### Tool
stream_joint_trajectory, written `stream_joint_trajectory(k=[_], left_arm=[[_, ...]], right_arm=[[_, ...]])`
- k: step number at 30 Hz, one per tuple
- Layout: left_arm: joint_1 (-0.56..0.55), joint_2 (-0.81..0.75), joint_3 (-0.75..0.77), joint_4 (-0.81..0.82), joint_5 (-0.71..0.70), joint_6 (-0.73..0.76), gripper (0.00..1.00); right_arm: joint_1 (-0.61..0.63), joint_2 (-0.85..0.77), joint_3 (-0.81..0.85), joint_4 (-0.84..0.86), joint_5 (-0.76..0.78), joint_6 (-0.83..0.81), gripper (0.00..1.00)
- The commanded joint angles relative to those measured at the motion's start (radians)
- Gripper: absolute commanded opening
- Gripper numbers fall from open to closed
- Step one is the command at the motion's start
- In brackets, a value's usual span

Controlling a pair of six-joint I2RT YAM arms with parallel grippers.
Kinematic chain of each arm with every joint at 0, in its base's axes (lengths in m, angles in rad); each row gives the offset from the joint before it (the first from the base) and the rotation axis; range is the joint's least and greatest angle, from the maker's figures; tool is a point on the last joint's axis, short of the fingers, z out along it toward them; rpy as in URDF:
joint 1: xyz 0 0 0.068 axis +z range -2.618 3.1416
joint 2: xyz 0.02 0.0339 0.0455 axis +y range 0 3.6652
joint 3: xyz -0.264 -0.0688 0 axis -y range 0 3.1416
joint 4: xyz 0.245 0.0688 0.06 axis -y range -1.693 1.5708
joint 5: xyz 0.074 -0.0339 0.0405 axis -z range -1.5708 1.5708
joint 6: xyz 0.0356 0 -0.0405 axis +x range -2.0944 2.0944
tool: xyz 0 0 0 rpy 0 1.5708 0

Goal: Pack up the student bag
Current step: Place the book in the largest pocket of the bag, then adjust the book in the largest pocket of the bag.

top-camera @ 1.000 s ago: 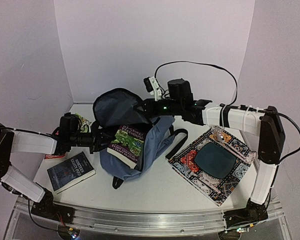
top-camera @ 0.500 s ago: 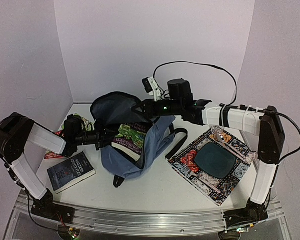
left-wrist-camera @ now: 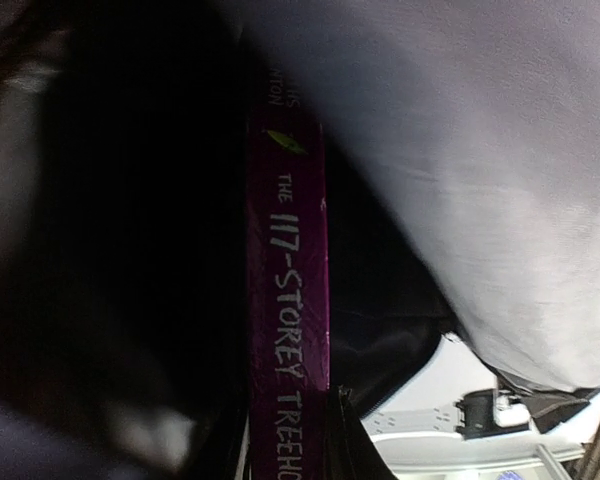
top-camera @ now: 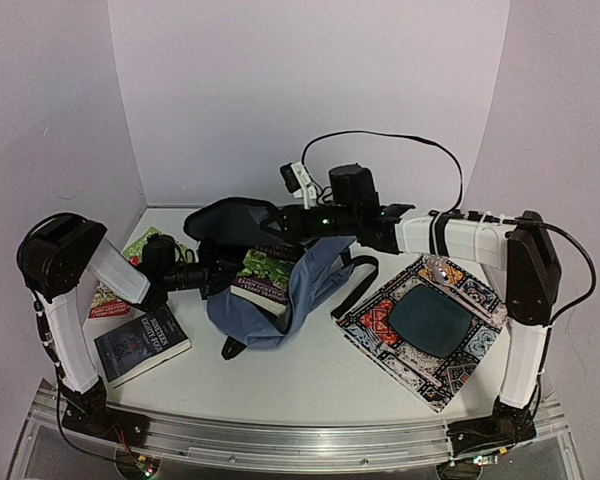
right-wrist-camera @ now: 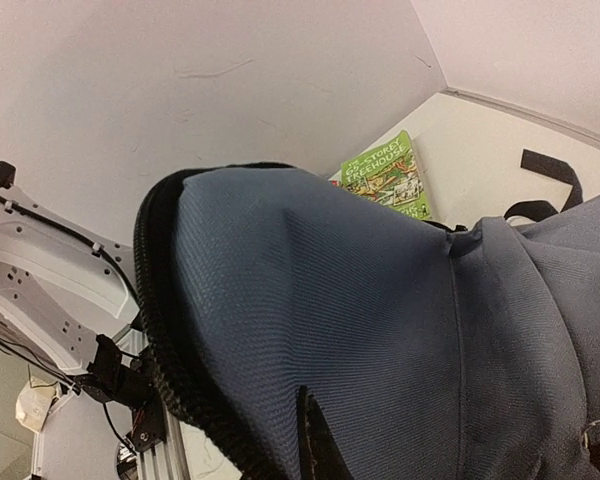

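1. The large slate-blue soft fabric student bag (top-camera: 315,295) lies on the white table (top-camera: 310,385) between the two arms. Its dark-lined mouth is turned toward the left arm.
2. The right hand (top-camera: 278,222) is fully closed, pinching the bag's upper rim and lifting it. This looks meant to hold the mouth gaping.
3. The left hand (top-camera: 218,276) is closed most of the way on a green-covered, purple-spined paperback book (top-camera: 265,272). It holds the book at its outer end, likely so the free end enters first. The book is already partly inside the mouth.
4. A dark-covered paperback (top-camera: 142,345) lies flat on the table just beside the left arm, probably waiting its turn.
5. A patterned cloth mat (top-camera: 420,345) lies to the right, apart from the bag.
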Motion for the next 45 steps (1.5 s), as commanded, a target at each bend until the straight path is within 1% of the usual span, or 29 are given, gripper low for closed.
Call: stream_joint_trajectory(k=[1, 5, 8, 10, 13, 15, 17, 23, 29, 33, 38, 43, 44, 45], left_arm=[[0.031, 0.041, 0.070, 0.141, -0.116, 0.095, 0.09], [0.034, 0.090, 0.090, 0.122, -0.118, 0.127, 0.23], [0.035, 0.073, 0.078, 0.067, -0.138, 0.170, 0.37], [0.035, 0.036, 0.068, -0.007, -0.161, 0.227, 0.45], [0.035, -0.035, 0.064, -0.203, -0.231, 0.352, 0.57], [0.034, -0.075, 0.064, -0.313, -0.261, 0.404, 0.62], [0.035, -0.118, 0.043, -0.373, -0.270, 0.410, 0.66], [0.033, -0.256, -0.089, -0.463, -0.302, 0.330, 0.71], [0.032, -0.321, -0.154, -0.542, -0.288, 0.253, 0.73], [0.024, -0.314, -0.145, -0.587, -0.251, 0.227, 0.74], [-0.007, -0.308, -0.126, -0.726, -0.308, 0.264, 0.77], [-0.024, -0.250, -0.106, -0.755, -0.300, 0.257, 0.77], [-0.028, -0.242, -0.097, -0.761, -0.296, 0.258, 0.76], [-0.031, -0.235, -0.089, -0.763, -0.288, 0.256, 0.73]], right_arm=[[0.042, -0.016, 0.055, 0.137, -0.086, 0.063, 0.00], [0.045, -0.015, 0.023, 0.152, -0.060, 0.092, 0.00], [0.044, -0.022, -0.011, 0.152, -0.002, 0.101, 0.00], [0.044, -0.029, -0.037, 0.150, 0.057, 0.108, 0.00], [0.044, -0.036, -0.074, 0.146, 0.130, 0.139, 0.00], [0.044, -0.030, -0.079, 0.145, 0.138, 0.153, 0.00], [0.044, -0.021, -0.080, 0.145, 0.138, 0.169, 0.00], [0.049, 0.003, -0.085, 0.159, 0.148, 0.198, 0.00], [0.055, 0.024, -0.074, 0.174, 0.140, 0.210, 0.00], [0.056, 0.031, -0.073, 0.182, 0.134, 0.216, 0.00], [0.060, 0.032, -0.077, 0.189, 0.128, 0.213, 0.00], [0.066, 0.034, -0.078, 0.200, 0.121, 0.214, 0.00], [0.067, 0.035, -0.080, 0.202, 0.120, 0.216, 0.00], [0.070, 0.035, -0.081, 0.203, 0.120, 0.217, 0.00]])
